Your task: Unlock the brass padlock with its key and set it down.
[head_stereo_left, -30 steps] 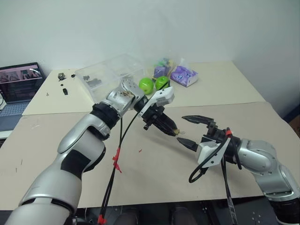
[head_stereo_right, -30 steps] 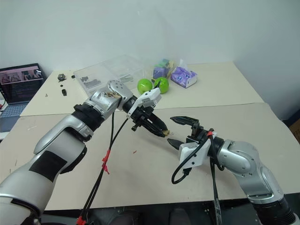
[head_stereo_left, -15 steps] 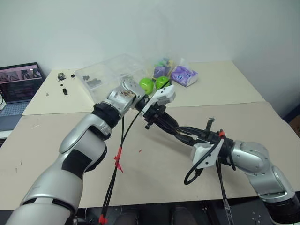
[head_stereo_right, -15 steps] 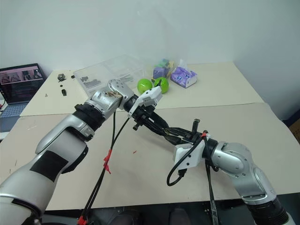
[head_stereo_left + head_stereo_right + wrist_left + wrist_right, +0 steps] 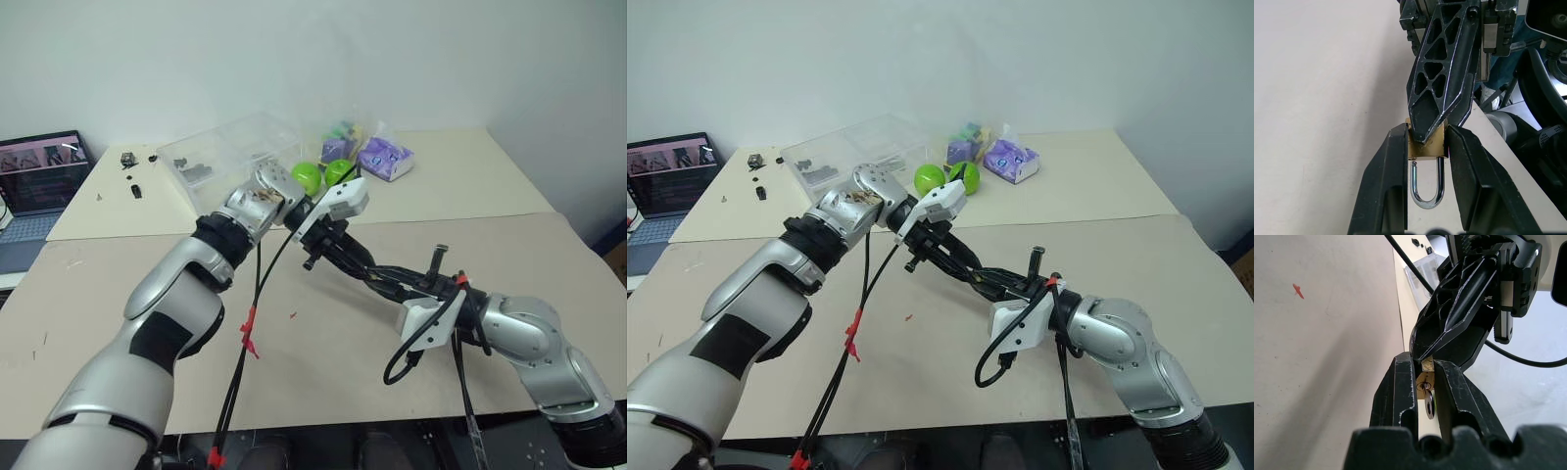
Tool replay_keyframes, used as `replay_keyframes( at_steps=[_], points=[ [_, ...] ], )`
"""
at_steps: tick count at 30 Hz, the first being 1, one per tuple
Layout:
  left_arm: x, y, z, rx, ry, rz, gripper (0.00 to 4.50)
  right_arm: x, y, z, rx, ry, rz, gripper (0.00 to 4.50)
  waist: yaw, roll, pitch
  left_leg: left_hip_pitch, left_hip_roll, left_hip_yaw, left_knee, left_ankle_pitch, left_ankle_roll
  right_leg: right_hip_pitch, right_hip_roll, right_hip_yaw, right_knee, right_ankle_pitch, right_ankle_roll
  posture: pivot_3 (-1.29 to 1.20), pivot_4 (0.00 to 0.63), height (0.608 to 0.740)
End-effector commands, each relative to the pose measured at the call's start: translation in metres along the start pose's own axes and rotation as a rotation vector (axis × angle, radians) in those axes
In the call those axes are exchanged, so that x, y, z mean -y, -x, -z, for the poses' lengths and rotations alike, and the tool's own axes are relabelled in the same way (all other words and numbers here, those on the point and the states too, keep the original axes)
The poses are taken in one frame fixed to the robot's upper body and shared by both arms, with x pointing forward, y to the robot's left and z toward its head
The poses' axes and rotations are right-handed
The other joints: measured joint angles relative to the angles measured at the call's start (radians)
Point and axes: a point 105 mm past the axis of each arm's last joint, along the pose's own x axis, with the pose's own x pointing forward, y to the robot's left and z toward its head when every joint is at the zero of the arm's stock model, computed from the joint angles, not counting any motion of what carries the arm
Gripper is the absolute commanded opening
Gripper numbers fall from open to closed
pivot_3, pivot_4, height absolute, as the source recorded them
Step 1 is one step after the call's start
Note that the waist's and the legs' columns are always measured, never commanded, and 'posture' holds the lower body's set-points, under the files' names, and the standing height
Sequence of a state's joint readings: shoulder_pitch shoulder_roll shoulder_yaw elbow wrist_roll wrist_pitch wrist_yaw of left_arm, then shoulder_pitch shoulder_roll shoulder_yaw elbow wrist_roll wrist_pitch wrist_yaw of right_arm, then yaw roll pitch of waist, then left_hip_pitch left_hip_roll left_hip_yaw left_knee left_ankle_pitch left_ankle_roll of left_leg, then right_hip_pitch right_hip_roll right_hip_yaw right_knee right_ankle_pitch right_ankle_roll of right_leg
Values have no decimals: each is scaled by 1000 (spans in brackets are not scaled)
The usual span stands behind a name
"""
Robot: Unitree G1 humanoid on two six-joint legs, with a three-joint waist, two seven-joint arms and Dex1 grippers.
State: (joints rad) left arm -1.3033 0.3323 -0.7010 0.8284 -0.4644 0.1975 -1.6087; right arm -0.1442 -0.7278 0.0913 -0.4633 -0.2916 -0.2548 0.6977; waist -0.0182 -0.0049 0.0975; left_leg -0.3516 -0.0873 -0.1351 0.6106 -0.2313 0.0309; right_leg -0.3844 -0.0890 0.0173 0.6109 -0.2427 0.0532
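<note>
two claws now clamp the brass padlock [image 5: 1425, 147]: right claw [image 5: 1423, 382], wide open before, joined left claw [image 5: 1425, 161].

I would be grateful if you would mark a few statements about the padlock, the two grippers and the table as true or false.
1. The left gripper holds the brass padlock by its body. True.
2. The padlock lies flat on the table. False: it is held in the air between the two grippers.
3. The right gripper has closed on the padlock's body from the opposite side. True.
4. The shackle has swung out of the body. False: both of its legs sit in the body.
5. A key hangs below the brass body. True.
6. Red apples sit behind the arms. False: the two green apples there are green.
</note>
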Motion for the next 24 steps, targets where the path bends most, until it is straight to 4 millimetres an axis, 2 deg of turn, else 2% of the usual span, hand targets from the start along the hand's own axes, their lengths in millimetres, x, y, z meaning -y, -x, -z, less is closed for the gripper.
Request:
replay_keyframes(
  at_steps=[1,6,7,8,9,10,11,15,24],
  points=[
    [0,-2,-5,-26,-25,14,1184,20,2,-13,45,53,83,233,0,0,0,0,0,0,0,0,0,0,0,0,0,0,0,0,150,740],
    [2,-2,-6,-21,-22,21,1184,21,2,-12,44,58,84,233,0,0,0,0,0,0,0,0,0,0,0,0,0,0,0,0,150,740],
    [2,-2,-7,-19,-22,22,1778,21,2,-12,43,59,84,216,0,0,0,0,0,0,0,0,0,0,0,0,0,0,0,0,150,740],
    [2,-2,-7,-15,-18,21,1896,21,2,-12,43,59,84,216,0,0,0,0,0,0,0,0,0,0,0,0,0,0,0,0,150,740],
    [3,-2,-8,-11,-14,27,2195,21,2,-12,42,59,84,216,0,0,0,0,0,0,0,0,0,0,0,0,0,0,0,0,150,740],
    [4,-1,-9,-8,-13,30,2733,21,2,-12,42,59,84,216,0,0,0,0,0,0,0,0,0,0,0,0,0,0,0,0,150,740],
    [4,-1,-10,-6,-13,28,2970,21,2,-12,41,59,84,216,0,0,0,0,0,0,0,0,0,0,0,0,0,0,0,0,150,740],
    [1,1,-13,-5,-19,14,4414,21,3,-11,39,59,85,216,0,0,0,0,0,0,0,0,0,0,0,0,0,0,0,0,150,740],
    [-4,15,-24,18,-43,-36,4414,17,6,-2,10,52,71,216,0,0,0,0,0,0,0,0,0,0,0,0,0,0,0,0,150,740]
  ],
)
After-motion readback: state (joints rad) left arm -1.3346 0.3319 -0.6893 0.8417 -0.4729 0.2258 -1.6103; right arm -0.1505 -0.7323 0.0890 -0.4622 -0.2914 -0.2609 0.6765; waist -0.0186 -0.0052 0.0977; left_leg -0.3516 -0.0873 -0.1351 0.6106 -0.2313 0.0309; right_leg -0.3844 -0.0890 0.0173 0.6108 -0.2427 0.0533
